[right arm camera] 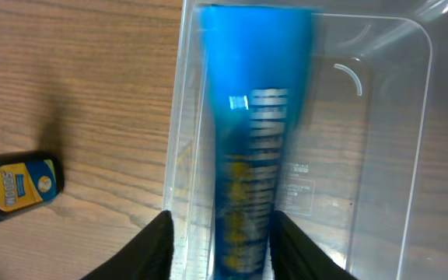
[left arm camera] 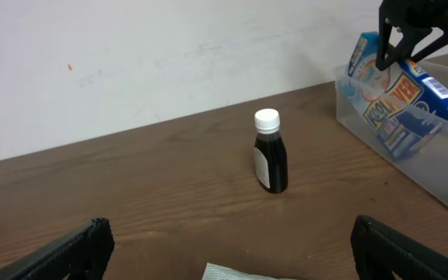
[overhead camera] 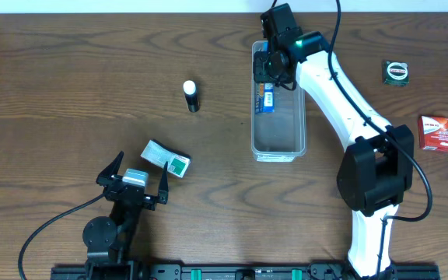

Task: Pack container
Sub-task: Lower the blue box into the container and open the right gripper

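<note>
Clear container [overhead camera: 279, 124] lay upper middle in the overhead frame, long axis running top to bottom. Around it on the table:
- a dark bottle [overhead camera: 192, 96] with a white cap, upright, well to frame-left
- a white-and-green box [overhead camera: 166, 158] at lower left, just beside the left gripper [overhead camera: 140, 175]
- a red box [overhead camera: 435, 132] and a round green-rimmed item [overhead camera: 396, 72] at far right, both well apart from the container

Left gripper's fingers stood wide apart, nothing between them. Right gripper [overhead camera: 273, 68] hung over the container's top end, its fingers [right arm camera: 152, 247] on either side of a blue box [right arm camera: 253, 155]. The box leaned inside the container (tilt plain in the left wrist view). The white arm hid that end from overhead. Box print was blurred in the right wrist view. A black-and-yellow item [right arm camera: 15, 187] lay outside the container wall, cut off at frame-left and not identifiable.
</note>
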{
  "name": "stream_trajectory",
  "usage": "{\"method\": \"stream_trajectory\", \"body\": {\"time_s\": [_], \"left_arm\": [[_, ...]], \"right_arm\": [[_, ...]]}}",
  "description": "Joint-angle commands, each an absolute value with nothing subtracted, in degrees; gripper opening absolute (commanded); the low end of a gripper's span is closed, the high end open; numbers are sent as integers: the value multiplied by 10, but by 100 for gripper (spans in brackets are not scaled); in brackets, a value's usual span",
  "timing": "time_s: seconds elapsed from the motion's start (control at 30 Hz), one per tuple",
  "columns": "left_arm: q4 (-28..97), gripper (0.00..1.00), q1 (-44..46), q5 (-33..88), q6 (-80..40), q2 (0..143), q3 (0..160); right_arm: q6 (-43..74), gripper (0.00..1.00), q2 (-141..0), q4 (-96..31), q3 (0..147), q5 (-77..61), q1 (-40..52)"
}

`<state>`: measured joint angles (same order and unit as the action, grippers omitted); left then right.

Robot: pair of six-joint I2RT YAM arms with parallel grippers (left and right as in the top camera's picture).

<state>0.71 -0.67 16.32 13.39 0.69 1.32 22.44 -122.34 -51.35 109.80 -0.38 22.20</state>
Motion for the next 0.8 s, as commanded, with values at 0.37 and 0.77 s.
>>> {"method": "stream_trajectory", "body": {"time_s": [0.37,0.77], "left_arm": [[26,98,-10,169,137,6,2],[26,98,-10,169,137,6,2]], "right_arm": [[201,42,-1221,-518,1106,26,206],[201,32,-1191,-499,1108,-13,206]]}}
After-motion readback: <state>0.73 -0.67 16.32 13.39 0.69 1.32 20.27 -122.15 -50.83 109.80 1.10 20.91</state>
